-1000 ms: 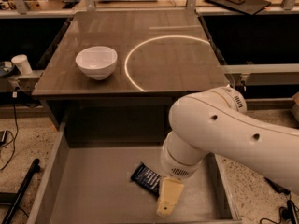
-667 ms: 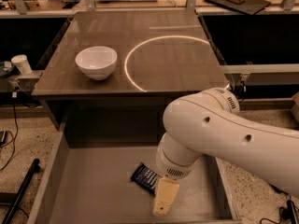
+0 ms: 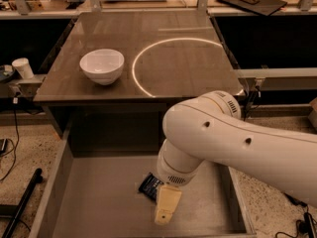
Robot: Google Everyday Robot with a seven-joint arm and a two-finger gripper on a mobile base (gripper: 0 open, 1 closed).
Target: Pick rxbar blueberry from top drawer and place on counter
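The rxbar blueberry point(image 3: 149, 185), a small dark navy wrapper, lies flat on the bottom of the open top drawer point(image 3: 94, 202), right of its middle. My gripper point(image 3: 164, 213) hangs down from the big white arm point(image 3: 237, 148) into the drawer, at the bar's right end and partly covering it. I cannot see whether it touches the bar. The glossy brown counter point(image 3: 148, 29) with its bright ring reflection lies beyond the drawer.
A white bowl point(image 3: 102, 66) stands on the counter's left part. A white paper cup point(image 3: 23, 67) sits on a ledge to the left. Speckled floor with cables and a black pole point(image 3: 22, 197) flanks the drawer. Shelves and dark items line the back.
The arm and gripper have shifted slightly left over the drawer, staying at the bar's right end. The bar and bowl have not moved.
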